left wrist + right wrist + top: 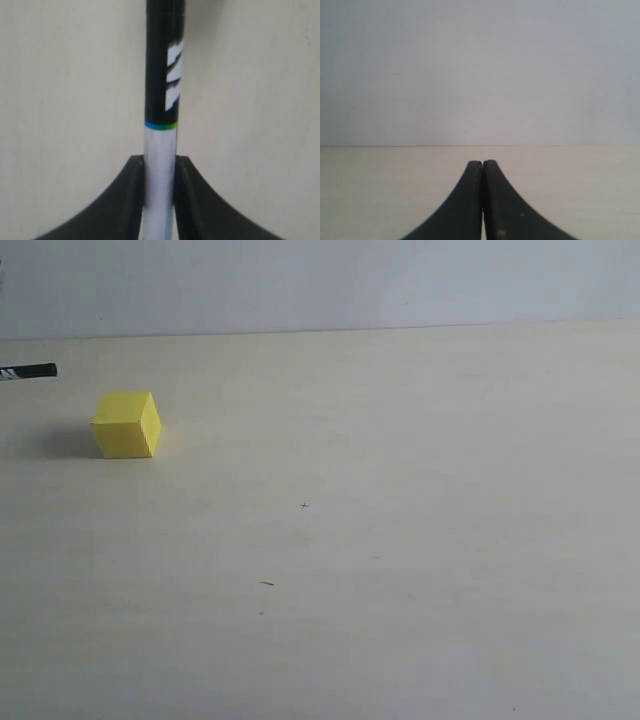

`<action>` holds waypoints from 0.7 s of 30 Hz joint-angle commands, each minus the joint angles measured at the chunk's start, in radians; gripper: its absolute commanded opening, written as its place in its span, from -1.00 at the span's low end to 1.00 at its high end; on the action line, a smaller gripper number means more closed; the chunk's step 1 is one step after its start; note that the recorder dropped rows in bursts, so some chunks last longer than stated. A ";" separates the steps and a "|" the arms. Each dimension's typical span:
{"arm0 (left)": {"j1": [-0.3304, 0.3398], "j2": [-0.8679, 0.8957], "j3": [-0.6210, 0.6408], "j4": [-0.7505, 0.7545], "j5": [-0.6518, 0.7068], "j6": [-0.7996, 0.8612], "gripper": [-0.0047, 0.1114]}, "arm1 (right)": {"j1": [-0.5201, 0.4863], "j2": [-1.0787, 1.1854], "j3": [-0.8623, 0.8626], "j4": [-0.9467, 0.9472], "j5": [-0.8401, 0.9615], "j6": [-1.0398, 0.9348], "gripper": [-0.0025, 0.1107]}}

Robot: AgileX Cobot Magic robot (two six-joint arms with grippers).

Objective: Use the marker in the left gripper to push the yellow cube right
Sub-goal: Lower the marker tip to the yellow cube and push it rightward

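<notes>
Left pincer [160,165] clamps the marker [161,75]. We should set its black tip low against the yellow cube [126,425], centred on the pincer-side face, then sweep steadily right.

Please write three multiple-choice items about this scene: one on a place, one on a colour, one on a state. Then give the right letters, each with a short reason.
1. In the exterior view, where on the table is the yellow cube? A far left; B middle; C far right.
2. What colour is the marker where the left gripper grips it? A red; B white; C orange.
3. How is the right gripper? A shut and empty; B wide open; C holding the cube.

1 A: the cube sits near the view's left edge.
2 B: a white barrel shows between the dark jaws.
3 A: its jaws meet with nothing between them.
</notes>
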 commanded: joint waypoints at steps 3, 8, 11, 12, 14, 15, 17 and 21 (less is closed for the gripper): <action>0.000 0.071 0.003 0.001 -0.047 0.022 -0.92 | -0.005 -0.007 0.005 -0.001 -0.005 -0.003 -0.96; 0.003 0.115 0.003 0.000 -0.056 0.062 -0.92 | -0.005 -0.007 0.005 -0.001 -0.005 -0.003 -0.96; 0.003 0.132 0.003 0.000 -0.074 0.062 -0.92 | -0.005 -0.007 0.005 -0.001 -0.005 -0.003 -0.96; 0.003 0.132 0.003 0.000 -0.074 0.062 -0.92 | -0.005 -0.007 0.005 -0.001 -0.005 -0.003 -0.96; 0.003 0.137 0.003 -0.002 -0.074 0.062 -0.92 | -0.005 -0.007 0.005 -0.001 -0.005 -0.003 -0.96; 0.003 0.139 0.003 -0.002 -0.074 0.062 -0.92 | -0.005 -0.007 0.005 -0.001 -0.005 -0.003 -0.96; -0.001 0.139 0.003 -0.004 -0.074 0.062 -0.92 | -0.005 -0.007 0.005 -0.001 -0.005 -0.003 -0.96; -0.034 0.147 0.003 -0.004 -0.072 0.060 -0.92 | -0.005 -0.007 0.005 -0.001 -0.005 -0.003 -0.96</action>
